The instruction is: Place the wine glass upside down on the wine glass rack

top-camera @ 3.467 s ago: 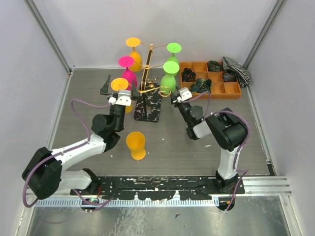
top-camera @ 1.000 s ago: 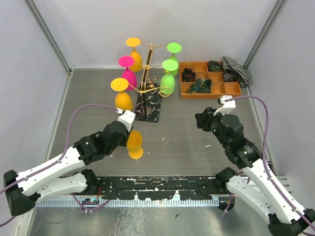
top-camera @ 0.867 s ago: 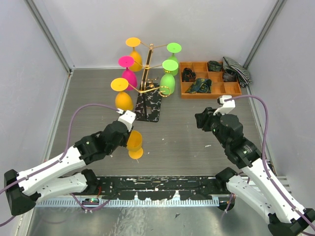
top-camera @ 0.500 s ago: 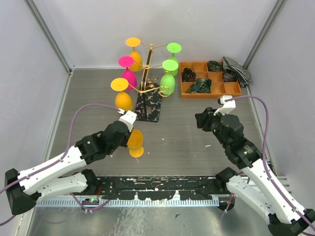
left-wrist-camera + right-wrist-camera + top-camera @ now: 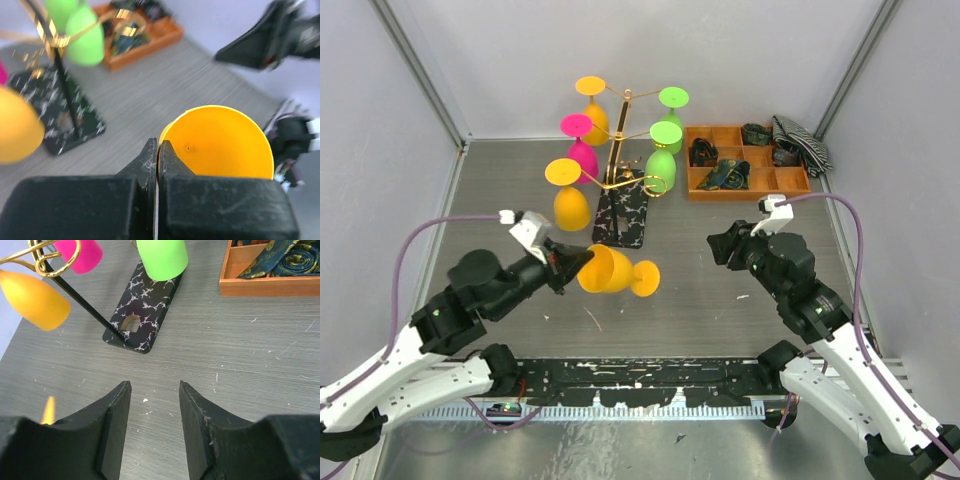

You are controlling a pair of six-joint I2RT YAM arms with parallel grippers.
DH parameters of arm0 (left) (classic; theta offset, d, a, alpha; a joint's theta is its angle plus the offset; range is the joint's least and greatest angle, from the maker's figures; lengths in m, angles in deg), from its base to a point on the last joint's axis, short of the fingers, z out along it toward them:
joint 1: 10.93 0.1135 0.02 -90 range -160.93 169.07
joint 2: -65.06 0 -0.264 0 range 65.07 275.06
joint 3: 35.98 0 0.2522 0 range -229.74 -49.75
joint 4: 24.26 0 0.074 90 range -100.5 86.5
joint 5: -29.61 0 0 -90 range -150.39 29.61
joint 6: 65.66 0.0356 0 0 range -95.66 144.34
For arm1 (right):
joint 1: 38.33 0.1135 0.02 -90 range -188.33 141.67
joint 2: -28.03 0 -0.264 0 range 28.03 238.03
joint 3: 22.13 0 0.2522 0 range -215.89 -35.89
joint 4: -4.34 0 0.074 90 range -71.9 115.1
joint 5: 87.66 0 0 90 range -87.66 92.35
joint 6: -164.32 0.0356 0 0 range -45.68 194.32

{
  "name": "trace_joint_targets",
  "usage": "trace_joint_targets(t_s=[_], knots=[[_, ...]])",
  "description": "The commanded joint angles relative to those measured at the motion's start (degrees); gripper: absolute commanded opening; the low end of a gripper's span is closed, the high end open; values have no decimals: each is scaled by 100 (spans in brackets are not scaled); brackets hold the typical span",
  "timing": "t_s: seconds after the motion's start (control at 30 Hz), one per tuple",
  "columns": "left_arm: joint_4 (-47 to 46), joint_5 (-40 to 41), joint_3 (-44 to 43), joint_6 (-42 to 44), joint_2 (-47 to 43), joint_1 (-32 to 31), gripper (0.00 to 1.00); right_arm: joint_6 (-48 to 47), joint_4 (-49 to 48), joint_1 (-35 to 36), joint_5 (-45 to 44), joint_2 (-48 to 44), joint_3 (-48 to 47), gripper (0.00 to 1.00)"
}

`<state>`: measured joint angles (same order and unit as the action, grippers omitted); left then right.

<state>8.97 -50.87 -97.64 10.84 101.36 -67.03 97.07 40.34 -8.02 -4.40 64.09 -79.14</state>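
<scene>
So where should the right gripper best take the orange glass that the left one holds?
By the stem, coming from the foot's side. The glass lies sideways, the left gripper pinching its rim, foot toward the open right gripper. The stem looks thin enough for the jaws.

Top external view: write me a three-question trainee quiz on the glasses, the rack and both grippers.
1. True or false: the right gripper is shut on a glass.
2. Multiple choice: the orange plastic wine glass pinched by its rim in the left gripper is A) standing upright on the table, B) held tipped on its side above the table, C) hanging from the rack.
3. Fill in: the number of coloured glasses hanging upside down on the thin gold metal wine glass rack with the black speckled base is ____.

Key: 1 false, its jaws stand open and empty; 2 B; 3 five.
</scene>
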Motion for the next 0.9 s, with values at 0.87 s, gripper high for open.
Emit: trace_joint_targets(t_s=[0.87], knots=[[-9995,-1224,1380,5329,1727,-18,0,2798,-4070,25,2151,1235,-1368,55]])
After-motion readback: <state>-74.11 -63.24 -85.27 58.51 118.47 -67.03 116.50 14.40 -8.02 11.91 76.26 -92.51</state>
